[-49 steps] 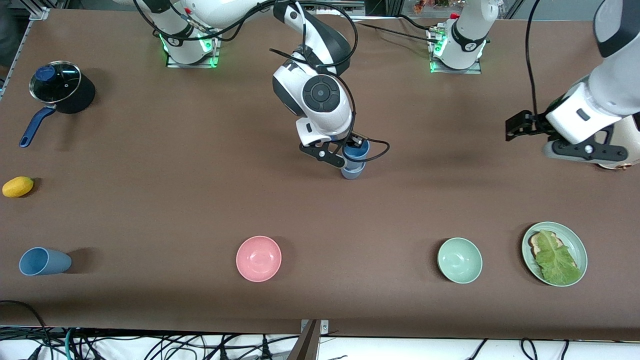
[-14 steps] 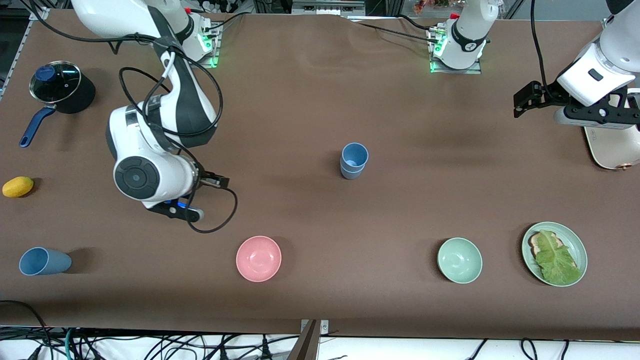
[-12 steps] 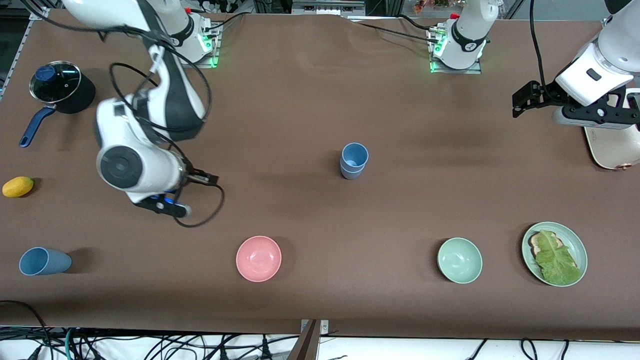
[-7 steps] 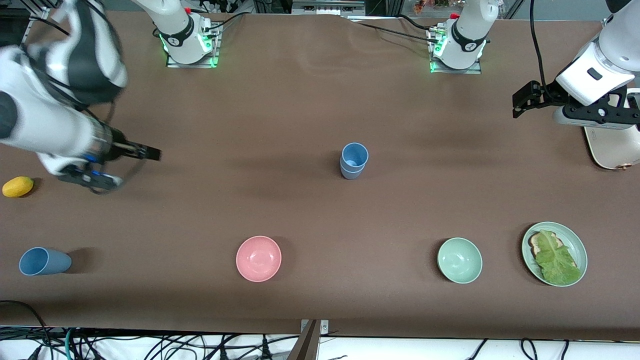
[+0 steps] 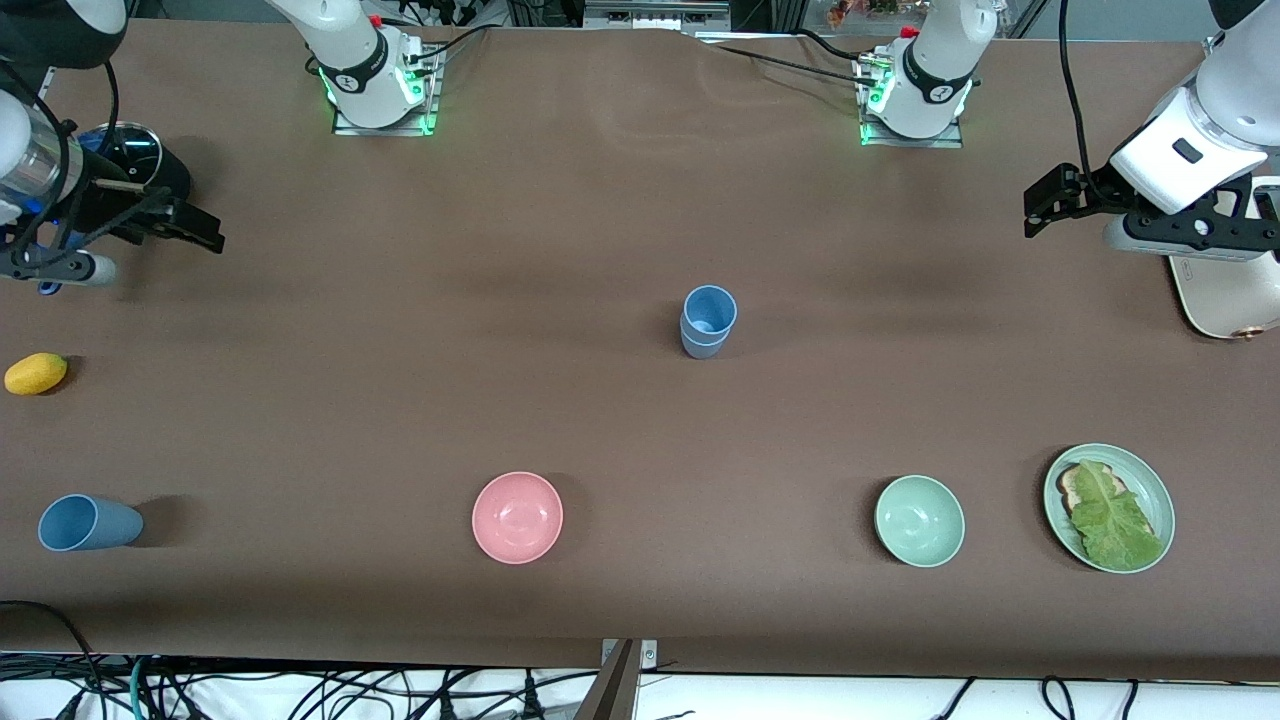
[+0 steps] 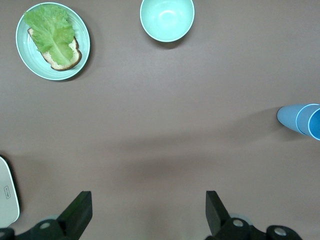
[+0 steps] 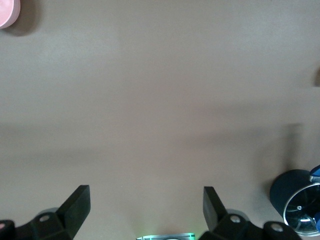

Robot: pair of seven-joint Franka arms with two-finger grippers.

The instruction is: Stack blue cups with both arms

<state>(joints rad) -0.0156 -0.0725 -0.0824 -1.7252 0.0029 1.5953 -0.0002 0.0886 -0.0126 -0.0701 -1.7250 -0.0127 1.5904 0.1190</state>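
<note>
Two blue cups (image 5: 708,320) stand nested in one stack at the middle of the table; the stack also shows in the left wrist view (image 6: 301,120). A third blue cup (image 5: 88,523) lies on its side near the front camera at the right arm's end. My right gripper (image 5: 195,228) is open and empty over bare table beside the black pot; its own view (image 7: 145,210) shows only tabletop between its jaws. My left gripper (image 5: 1042,205) is open and empty at the left arm's end, waiting; its own view (image 6: 147,215) shows bare table between its jaws.
A black pot with glass lid (image 5: 150,175) and a yellow lemon (image 5: 36,373) sit at the right arm's end. A pink bowl (image 5: 517,517), a green bowl (image 5: 919,520) and a green plate with toast and lettuce (image 5: 1150,480) line the nearer side. A white appliance (image 5: 1225,300) lies under the left arm.
My right arm let go of the stacked cups and swung away to the right arm's end, ending beside the pot. The stack stays put. The left arm rose slightly.
</note>
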